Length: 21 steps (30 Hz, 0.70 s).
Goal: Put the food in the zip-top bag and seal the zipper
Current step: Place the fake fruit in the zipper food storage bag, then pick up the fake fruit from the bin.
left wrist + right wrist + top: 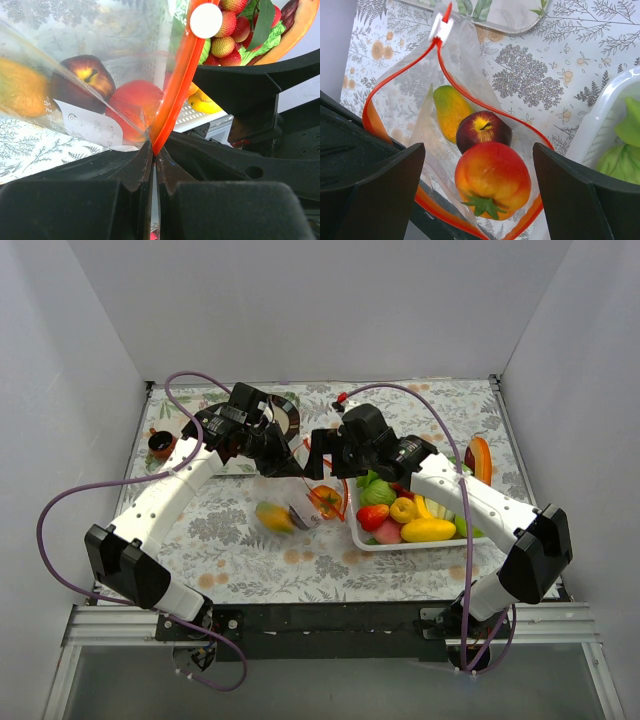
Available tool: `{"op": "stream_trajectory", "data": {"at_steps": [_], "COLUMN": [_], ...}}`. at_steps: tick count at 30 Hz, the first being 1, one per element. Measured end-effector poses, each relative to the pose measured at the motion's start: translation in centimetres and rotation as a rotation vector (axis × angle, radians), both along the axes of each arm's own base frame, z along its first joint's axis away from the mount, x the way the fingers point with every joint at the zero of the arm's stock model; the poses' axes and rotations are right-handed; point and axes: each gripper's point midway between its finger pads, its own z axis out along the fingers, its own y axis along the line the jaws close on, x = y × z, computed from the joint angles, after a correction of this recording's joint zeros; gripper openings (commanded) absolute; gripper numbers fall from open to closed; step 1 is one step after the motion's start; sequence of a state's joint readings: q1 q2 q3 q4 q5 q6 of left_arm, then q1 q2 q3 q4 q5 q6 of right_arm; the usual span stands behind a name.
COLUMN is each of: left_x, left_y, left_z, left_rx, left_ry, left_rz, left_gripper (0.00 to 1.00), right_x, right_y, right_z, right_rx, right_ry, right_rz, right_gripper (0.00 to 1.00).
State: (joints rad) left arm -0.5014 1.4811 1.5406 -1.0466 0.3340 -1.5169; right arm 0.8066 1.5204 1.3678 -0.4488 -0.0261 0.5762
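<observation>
The clear zip-top bag (300, 502) hangs open at the table's middle, just left of the basket. My left gripper (283, 465) is shut on its orange-red zipper (172, 95) at the rim (155, 145); the white slider (206, 20) sits further along. My right gripper (480, 192) is open above the bag's mouth, touching nothing. Inside the bag lie an orange-red tomato (492, 180), a dark red apple (483, 131) and a yellow-green mango (449, 111). The slider (441, 27) is at the far end of the open mouth.
The white basket (352, 522) right of the bag holds several toy fruits and vegetables, among them a strawberry (372, 516) and a yellow one (428, 530). A papaya slice (480, 458) lies at the right. A brown cup (160, 443) stands far left.
</observation>
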Motion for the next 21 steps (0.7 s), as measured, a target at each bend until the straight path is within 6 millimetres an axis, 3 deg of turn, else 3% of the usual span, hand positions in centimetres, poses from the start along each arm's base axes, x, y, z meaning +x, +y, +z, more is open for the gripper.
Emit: {"op": "stream_trajectory", "data": {"at_steps": [5, 9, 16, 19, 21], "left_x": [0.1, 0.2, 0.2, 0.2, 0.2], "left_y": [-0.1, 0.0, -0.1, -0.1, -0.1], "left_z": [0.3, 0.6, 0.6, 0.8, 1.0], "left_rx": [-0.004, -0.006, -0.009, -0.011, -0.013], "left_ry": [-0.007, -0.013, -0.010, -0.010, -0.014], "left_rz": [0.000, 0.004, 0.013, 0.015, 0.016], "left_gripper": [0.00, 0.00, 0.00, 0.00, 0.00], "right_x": [0.5, 1.0, 0.1, -0.7, -1.5], "right_y": [-0.7, -2.7, -9.3, -12.0, -13.9], "right_z": [0.4, 1.7, 6.4, 7.4, 6.9], "right_rx": [-0.030, -0.087, -0.149, -0.181, -0.211], "right_ry": [-0.017, -0.065, -0.192, -0.218, -0.219], "right_rz": [-0.035, -0.100, -0.258, -0.314, -0.352], "right_gripper": [0.95, 0.95, 0.94, 0.94, 0.93]}}
